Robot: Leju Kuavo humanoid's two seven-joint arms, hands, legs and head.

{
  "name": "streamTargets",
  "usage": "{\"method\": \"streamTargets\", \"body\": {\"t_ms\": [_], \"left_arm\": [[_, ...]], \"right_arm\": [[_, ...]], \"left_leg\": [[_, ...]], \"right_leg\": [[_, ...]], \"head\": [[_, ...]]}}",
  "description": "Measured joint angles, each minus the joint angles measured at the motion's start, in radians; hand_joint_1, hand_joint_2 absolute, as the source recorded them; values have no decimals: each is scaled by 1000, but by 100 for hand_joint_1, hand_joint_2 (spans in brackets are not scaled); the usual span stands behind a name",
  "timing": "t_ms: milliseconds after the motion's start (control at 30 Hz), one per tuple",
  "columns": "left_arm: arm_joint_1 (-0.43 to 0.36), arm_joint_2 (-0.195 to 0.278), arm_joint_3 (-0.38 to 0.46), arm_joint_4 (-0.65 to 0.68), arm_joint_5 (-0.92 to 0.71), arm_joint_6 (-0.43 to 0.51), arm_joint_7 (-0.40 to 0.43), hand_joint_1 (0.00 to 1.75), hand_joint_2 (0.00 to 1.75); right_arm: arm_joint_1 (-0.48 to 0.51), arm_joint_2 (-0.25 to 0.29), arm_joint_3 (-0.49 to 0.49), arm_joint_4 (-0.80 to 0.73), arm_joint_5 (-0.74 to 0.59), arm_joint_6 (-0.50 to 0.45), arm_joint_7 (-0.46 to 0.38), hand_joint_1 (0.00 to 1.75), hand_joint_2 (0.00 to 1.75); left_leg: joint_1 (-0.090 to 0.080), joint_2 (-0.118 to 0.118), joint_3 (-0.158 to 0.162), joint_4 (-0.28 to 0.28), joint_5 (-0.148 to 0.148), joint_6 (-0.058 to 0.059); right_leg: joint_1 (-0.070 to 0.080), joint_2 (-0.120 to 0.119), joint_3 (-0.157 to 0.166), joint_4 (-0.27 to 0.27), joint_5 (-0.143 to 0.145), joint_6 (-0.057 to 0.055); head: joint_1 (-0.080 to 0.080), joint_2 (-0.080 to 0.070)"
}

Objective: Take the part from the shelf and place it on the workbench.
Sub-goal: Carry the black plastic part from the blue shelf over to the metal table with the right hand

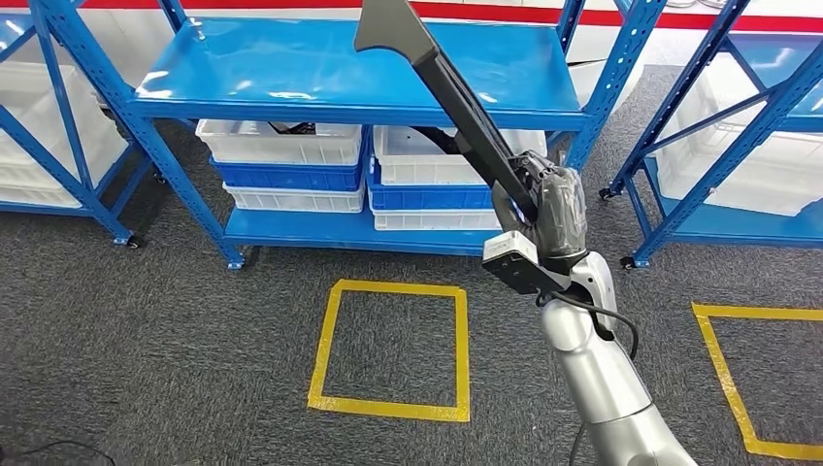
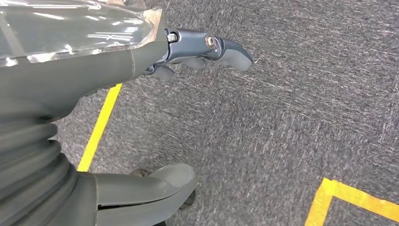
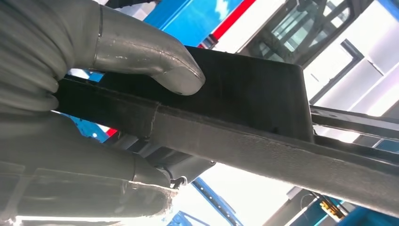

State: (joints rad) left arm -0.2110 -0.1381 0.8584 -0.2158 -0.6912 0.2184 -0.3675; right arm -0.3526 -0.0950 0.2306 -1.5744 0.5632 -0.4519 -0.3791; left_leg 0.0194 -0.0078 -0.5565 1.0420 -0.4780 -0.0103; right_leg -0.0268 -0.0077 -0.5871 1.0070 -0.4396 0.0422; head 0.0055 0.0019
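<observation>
My right hand (image 1: 543, 209), right of centre in the head view, grips the long black flat-ended part (image 1: 437, 78), which slants toward the upper middle across the blue metal shelf (image 1: 291, 68). My left hand (image 2: 141, 70) hangs over grey carpet (image 2: 282, 117), fingers held open, holding nothing.

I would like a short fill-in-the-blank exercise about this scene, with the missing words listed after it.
1. The long black part is held by the robot's ____ hand.
2. The shelf behind it is painted ____.
3. The square of tape on the carpet is ____.
4. The left hand hangs over the carpet and holds ____.

Missing words: right; blue; yellow; nothing
</observation>
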Motion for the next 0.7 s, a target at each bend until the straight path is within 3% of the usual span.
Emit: {"method": "streamTargets", "body": {"t_ms": [67,100,133,200,267,300,333,367,433,500,533,600,633,700], "left_arm": [[0,0,0,0,0,0,0,0,175],[0,0,0,0,1,0,0,0,175],[0,1,0,0,2,0,-1,0,175],[0,3,1,0,10,0,-6,0,175],[4,5,6,0,26,0,-17,0,175],[7,5,11,0,35,0,-24,0,175],[10,5,17,0,43,0,-31,0,175],[14,5,24,0,52,0,-38,0,175],[21,6,38,0,66,0,-47,0,175],[27,9,51,0,74,0,-52,0,175],[31,10,56,0,77,1,-54,0,175],[42,15,68,0,84,2,-57,0,175],[48,17,73,0,88,2,-60,0,175],[57,20,85,0,96,2,-65,0,175]], "right_arm": [[3,0,-1,-3,6,0,0,175,175],[3,-1,-2,-4,8,1,0,175,175],[2,-2,-2,-4,9,3,0,175,175],[-10,-5,-4,-4,2,16,1,175,175],[-42,-8,-4,4,-16,38,-2,175,175],[-66,-9,-3,14,-25,50,-5,175,175],[-96,-7,0,29,-34,59,-9,175,175],[-129,-3,4,48,-42,65,-13,175,175],[-201,13,15,95,-52,70,-20,175,175],[-260,32,27,138,-59,69,-25,175,175],[-279,41,33,158,-63,68,-27,175,175],[-306,59,45,195,-73,66,-34,175,175],[-317,67,51,212,-79,65,-37,175,175],[-339,82,61,241,-93,64,-45,175,175]], "left_leg": [[-7,0,1,-22,5,16],[-9,2,-2,-29,11,27],[-9,4,-5,-38,19,38],[-10,6,-22,-46,35,57],[-12,8,-47,-45,52,63],[-13,9,-59,-44,61,63],[-14,11,-71,-43,70,61],[-13,13,-82,-41,79,58],[-13,14,-105,-33,94,48],[-16,14,-121,-29,113,37],[-16,14,-125,-31,124,32],[-14,11,-133,-31,129,23],[-12,10,-141,-17,107,18],[-7,8,-168,70,15,8]], "right_leg": [[-1,0,-9,-2,11,21],[-2,0,-15,4,6,25],[-2,1,-27,23,-12,23],[-3,2,-68,122,-83,10],[-2,3,-104,249,-143,7],[-2,3,-105,283,-149,14],[-2,3,-88,280,-137,24],[-3,3,-56,242,-115,34],[-2,4,36,106,-84,44],[5,7,89,11,-85,33],[11,8,93,-2,-88,25],[7,6,78,-1,-76,7],[3,3,71,0,-67,-5],[0,0,53,0,-46,-29]], "head": [[1,0],[1,0],[3,0],[7,0],[9,0],[9,0],[9,0],[9,0],[9,0],[8,0],[8,0],[8,0],[7,0],[5,0]]}}
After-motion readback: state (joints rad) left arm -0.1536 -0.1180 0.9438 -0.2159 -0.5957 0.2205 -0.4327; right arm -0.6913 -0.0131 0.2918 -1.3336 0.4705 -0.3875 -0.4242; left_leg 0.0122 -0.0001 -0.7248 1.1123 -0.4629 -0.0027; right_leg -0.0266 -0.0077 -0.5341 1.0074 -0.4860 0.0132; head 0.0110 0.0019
